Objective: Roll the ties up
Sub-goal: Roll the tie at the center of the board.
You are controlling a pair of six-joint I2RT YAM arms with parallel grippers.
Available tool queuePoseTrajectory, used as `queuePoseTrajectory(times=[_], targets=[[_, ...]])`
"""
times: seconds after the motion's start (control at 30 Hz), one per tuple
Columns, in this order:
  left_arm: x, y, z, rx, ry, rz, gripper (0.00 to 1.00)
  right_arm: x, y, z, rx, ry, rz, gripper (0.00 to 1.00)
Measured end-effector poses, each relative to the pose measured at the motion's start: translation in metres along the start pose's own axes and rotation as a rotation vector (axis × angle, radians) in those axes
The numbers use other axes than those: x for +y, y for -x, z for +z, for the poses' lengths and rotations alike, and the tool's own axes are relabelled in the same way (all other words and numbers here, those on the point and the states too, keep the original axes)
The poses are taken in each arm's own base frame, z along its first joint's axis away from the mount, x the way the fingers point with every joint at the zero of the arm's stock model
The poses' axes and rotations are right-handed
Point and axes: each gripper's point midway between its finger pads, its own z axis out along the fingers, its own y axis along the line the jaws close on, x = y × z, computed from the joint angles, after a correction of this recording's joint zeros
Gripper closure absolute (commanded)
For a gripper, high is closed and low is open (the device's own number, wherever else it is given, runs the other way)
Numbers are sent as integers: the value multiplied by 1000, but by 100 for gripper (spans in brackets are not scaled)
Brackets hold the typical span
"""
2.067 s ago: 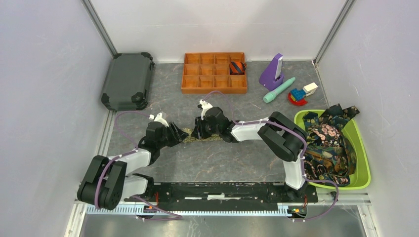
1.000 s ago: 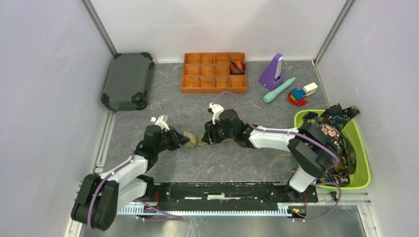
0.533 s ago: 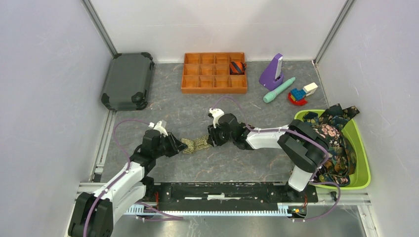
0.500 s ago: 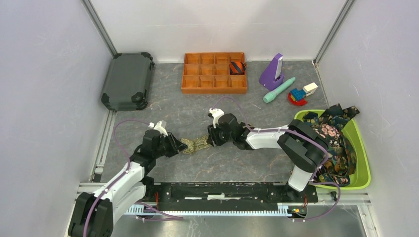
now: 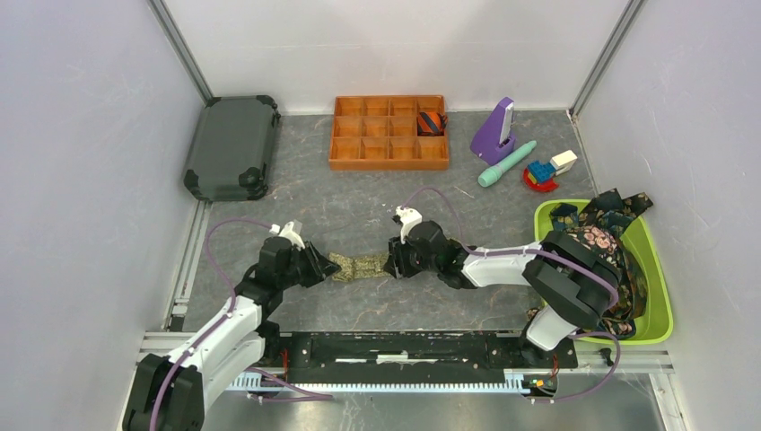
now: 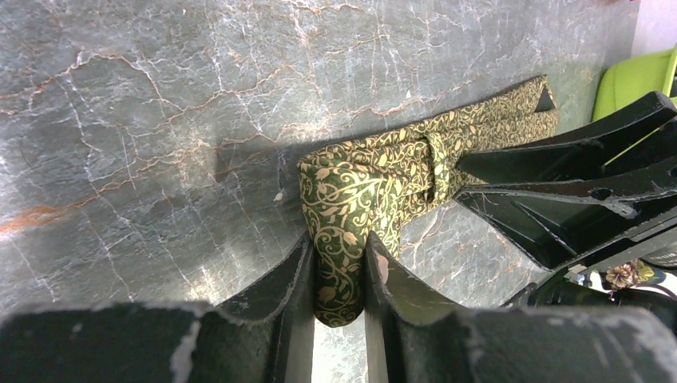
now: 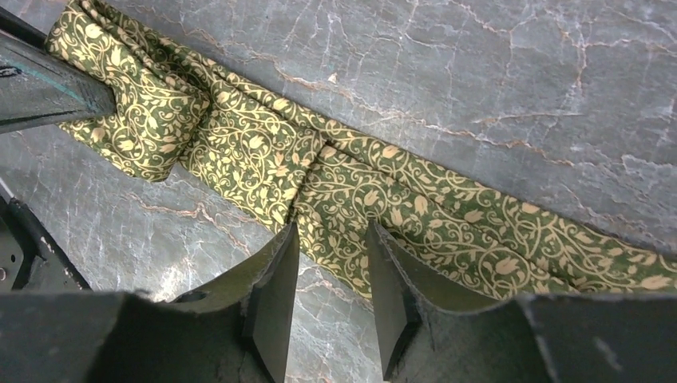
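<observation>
Olive-green tie (image 5: 359, 267): soft woven fabric, cream vine print, narrow strip, bunched and creased, doubled over at left end. Lies mid-tabletop (image 5: 359, 193), grey marbled surface, long axis left-right. Left hand (image 6: 339, 267) pinches folded left end. Right hand (image 7: 331, 263) is open over near edge further right.

A tie (image 5: 357, 266) lies on the table (image 5: 377, 202), between the left gripper (image 5: 325, 266) and the right gripper (image 5: 391, 263). Behind it sits a tray (image 5: 388, 153), a rolled tie (image 5: 432, 122) in its far-right compartment. A case (image 5: 231, 146) lies far left. A bin (image 5: 661, 305) on the right holds more ties (image 5: 597, 260).
</observation>
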Motion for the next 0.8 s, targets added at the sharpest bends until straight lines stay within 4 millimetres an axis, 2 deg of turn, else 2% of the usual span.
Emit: queuePoseTrajectory(times=[0.17,0.27,0.4,0.5,0.6,0.8], targets=[[4,-2,0,7,22,-5,84,-2,1,-6,25,-40,-15,50],[9,-1,-1,6,54,-10,84,2,6,-7,38,-52,-40,59],[10,6,-2,-7,91,-10,85,24,28,-5,11,-11,-77,68],[10,10,-3,-13,120,-6,85,47,51,2,-27,43,-94,74],[9,14,-5,-20,145,2,85,65,65,14,-45,87,-102,77],[12,18,-7,-25,210,22,86,78,60,42,-6,138,-104,80]])
